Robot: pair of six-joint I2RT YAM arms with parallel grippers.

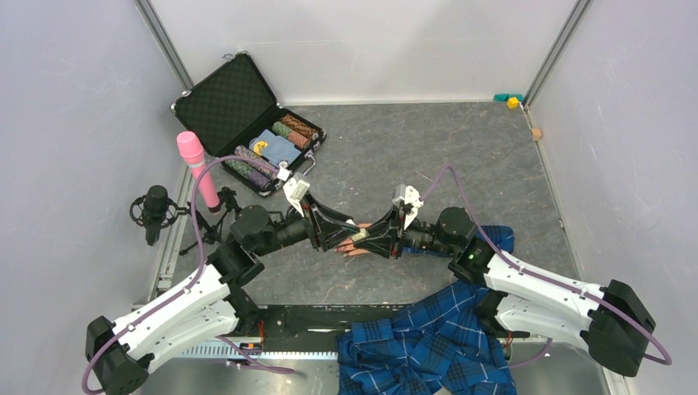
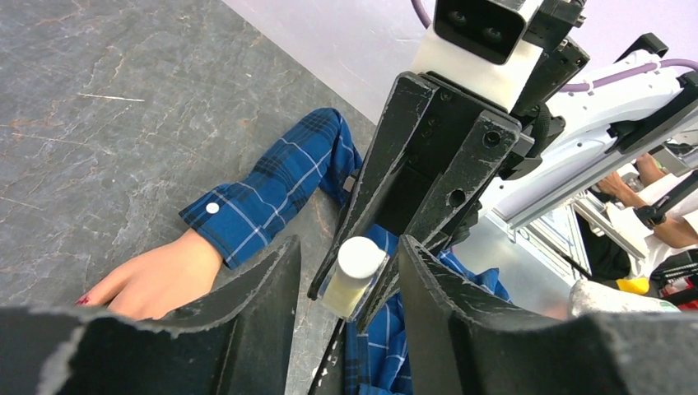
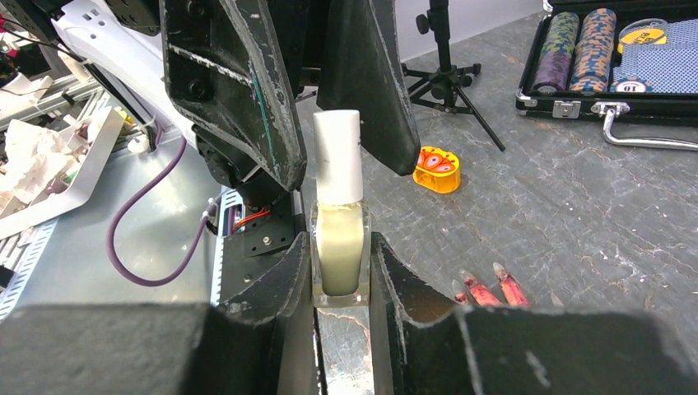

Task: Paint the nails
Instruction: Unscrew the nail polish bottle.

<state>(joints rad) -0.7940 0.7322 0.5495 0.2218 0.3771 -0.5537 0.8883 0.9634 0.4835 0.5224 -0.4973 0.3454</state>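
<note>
The right pincer (image 3: 340,245) was clenched on the glass body of a small clear bottle (image 3: 339,224), which left its white cap (image 3: 337,156) standing free above the fingertips. The left pincer (image 2: 349,251) faced it, part open, with one finger on each side of that cap and a gap visible on both sides in the left wrist view; it held nothing. The arrangement suggested that one arm steadied the bottle so that the other could unscrew the cap, which was still on. Both pincers met above the mannequin hand (image 2: 156,280), which lay flat on the grey surface (image 2: 99,123) with its plaid sleeve (image 2: 272,193) running back toward the right arm. The nails (image 3: 486,288), reddish-pink, pointed toward the left arm and showed just beside the right pincer's finger. The hand lay directly beneath the bottle, so a low move risked a knock against it. Farther out stood an open chip case (image 1: 247,123), a pink microphone (image 1: 197,169), a black microphone on a tripod (image 1: 152,210) and a small orange object (image 3: 436,169), all well apart. The rest of the plaid shirt (image 1: 428,350) lay at the near edge.
</note>
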